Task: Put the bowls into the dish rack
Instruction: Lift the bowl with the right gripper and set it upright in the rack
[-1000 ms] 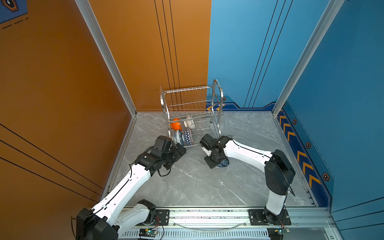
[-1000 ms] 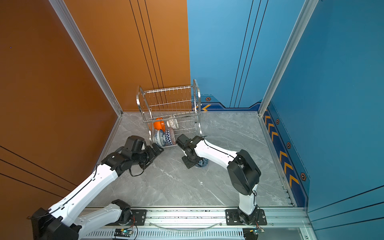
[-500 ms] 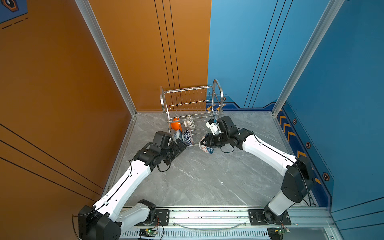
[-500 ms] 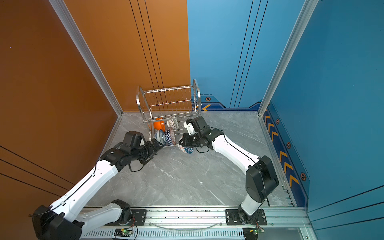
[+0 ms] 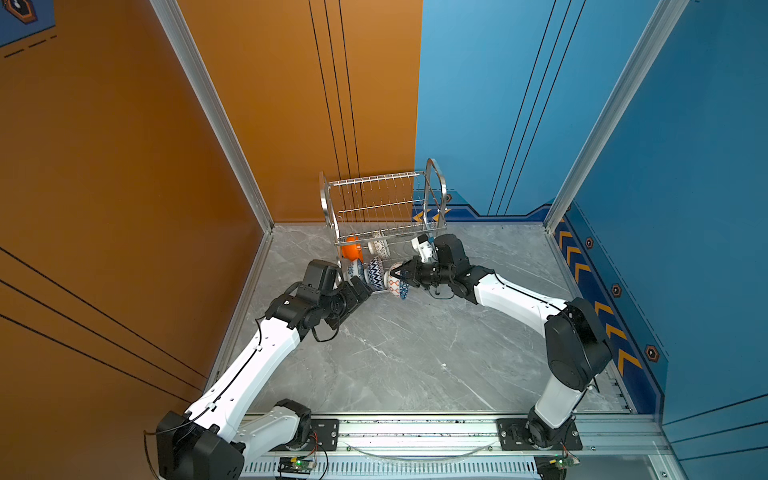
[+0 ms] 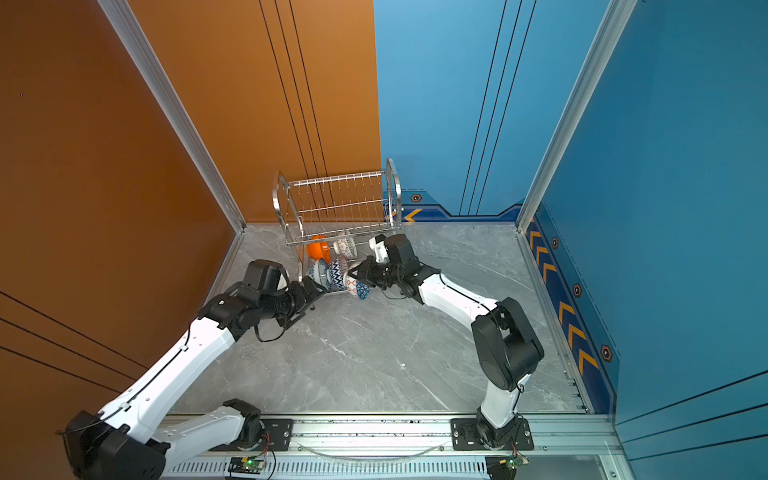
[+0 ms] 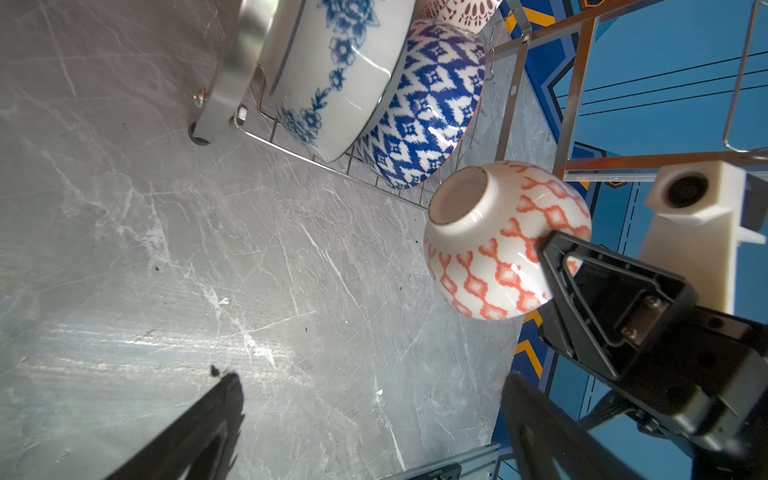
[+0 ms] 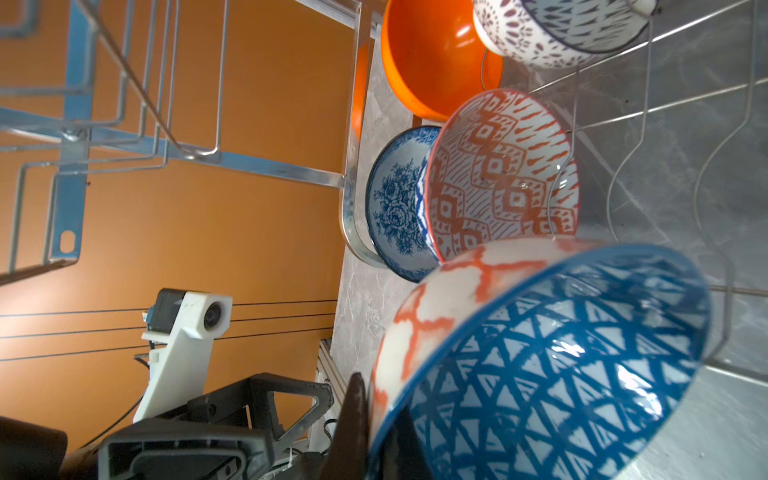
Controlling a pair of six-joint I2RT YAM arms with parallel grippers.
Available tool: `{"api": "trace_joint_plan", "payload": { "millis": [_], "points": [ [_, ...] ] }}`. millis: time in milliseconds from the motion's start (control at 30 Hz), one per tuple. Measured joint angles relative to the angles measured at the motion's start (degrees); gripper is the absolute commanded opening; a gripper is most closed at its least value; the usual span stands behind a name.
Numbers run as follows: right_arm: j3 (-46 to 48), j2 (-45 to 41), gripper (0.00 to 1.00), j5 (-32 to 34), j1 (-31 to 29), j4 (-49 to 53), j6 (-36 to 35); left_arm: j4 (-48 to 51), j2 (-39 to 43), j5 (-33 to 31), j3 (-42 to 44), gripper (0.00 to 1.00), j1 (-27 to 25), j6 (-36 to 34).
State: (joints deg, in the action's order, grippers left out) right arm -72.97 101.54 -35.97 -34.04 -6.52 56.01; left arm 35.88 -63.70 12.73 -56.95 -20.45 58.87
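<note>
Dish rack [image 7: 224, 83]: shiny polished steel, wire + strip. Orange-lattice bowl [image 7: 490, 257], blue floral bowl [image 7: 332, 75]: glazed ceramic, glossy. Plain orange bowl [image 8: 432, 54]: smooth, glossy. Tabletop [image 7: 208, 249]: marble-look, smooth, slight sheen. Right gripper fingers [image 7: 648, 291]: matt blk plastic. Cam mount [image 7: 698, 216]: matt white plastic.

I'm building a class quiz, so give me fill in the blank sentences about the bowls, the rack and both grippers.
The right gripper is shut on a bowl patterned inside with blue ____.
The left gripper stands ____, holding nothing.
Besides the held one, ____ bowls sit in the dish rack.
The plain bowl there is ____.
Missing: triangles; open; four; orange.
</note>
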Motion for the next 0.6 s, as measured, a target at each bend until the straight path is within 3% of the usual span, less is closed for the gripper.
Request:
{"api": "trace_joint_plan", "payload": {
  "millis": [333, 600],
  "points": [
    [2.6, 3.6, 0.0, -1.7, 2.2, -13.4, 7.9, 2.2, -0.6, 0.9, -2.8, 0.98, 0.8, -1.1],
    [1.3, 7.6, 0.0, -3.1, 3.0, -19.1, 10.1, 4.2, -0.3, 1.0, -2.8, 0.98, 0.9, -1.7]
  ]
}}
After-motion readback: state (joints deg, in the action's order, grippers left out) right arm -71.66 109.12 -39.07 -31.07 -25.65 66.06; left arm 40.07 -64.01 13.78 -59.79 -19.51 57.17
